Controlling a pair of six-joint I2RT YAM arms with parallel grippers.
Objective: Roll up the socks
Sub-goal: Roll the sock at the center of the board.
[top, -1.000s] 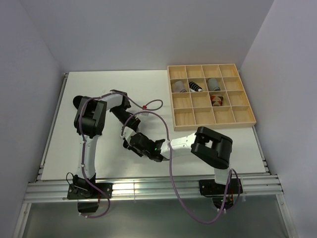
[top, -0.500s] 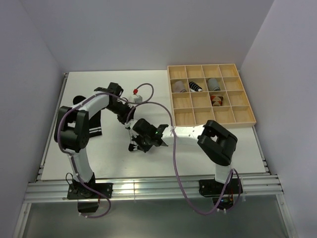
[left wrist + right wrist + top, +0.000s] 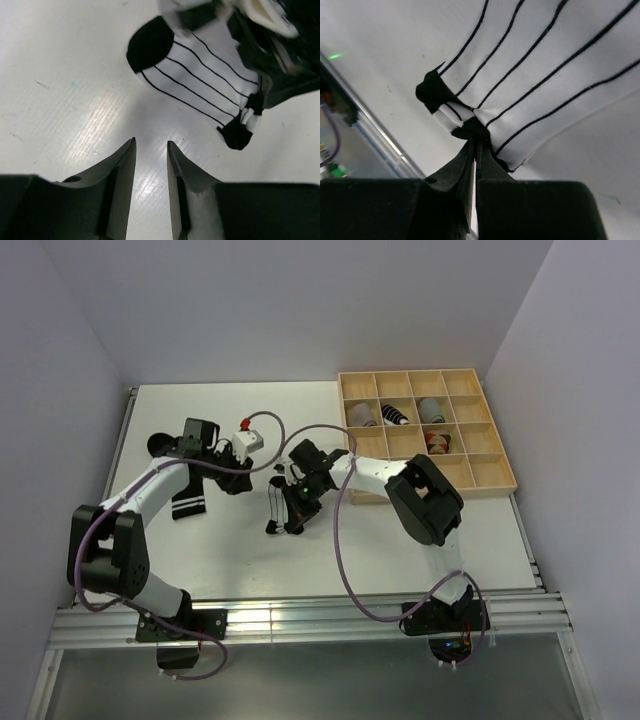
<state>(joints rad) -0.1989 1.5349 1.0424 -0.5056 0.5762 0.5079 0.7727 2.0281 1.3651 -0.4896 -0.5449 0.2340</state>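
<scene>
The white striped sock (image 3: 545,65) lies flat on the table (image 3: 60,75), and your right gripper (image 3: 475,146) has its fingers pressed tight on the cuff end to anchor it. Your left gripper (image 3: 151,145) hovers just short of the toe end, fingers slightly apart and empty, likely lined up to start the roll.

The right claw (image 3: 475,148) has held the white striped sock (image 3: 279,513) in about the same spot on the tabletop (image 3: 400,545). The left claw (image 3: 151,143) has moved back, off the sock.

The right gripper (image 3: 475,142) is pinched tight on the black-trimmed end of the white striped sock (image 3: 200,75), while the left gripper (image 3: 151,142) hovers near its black toe, jaws slightly parted and empty.
</scene>
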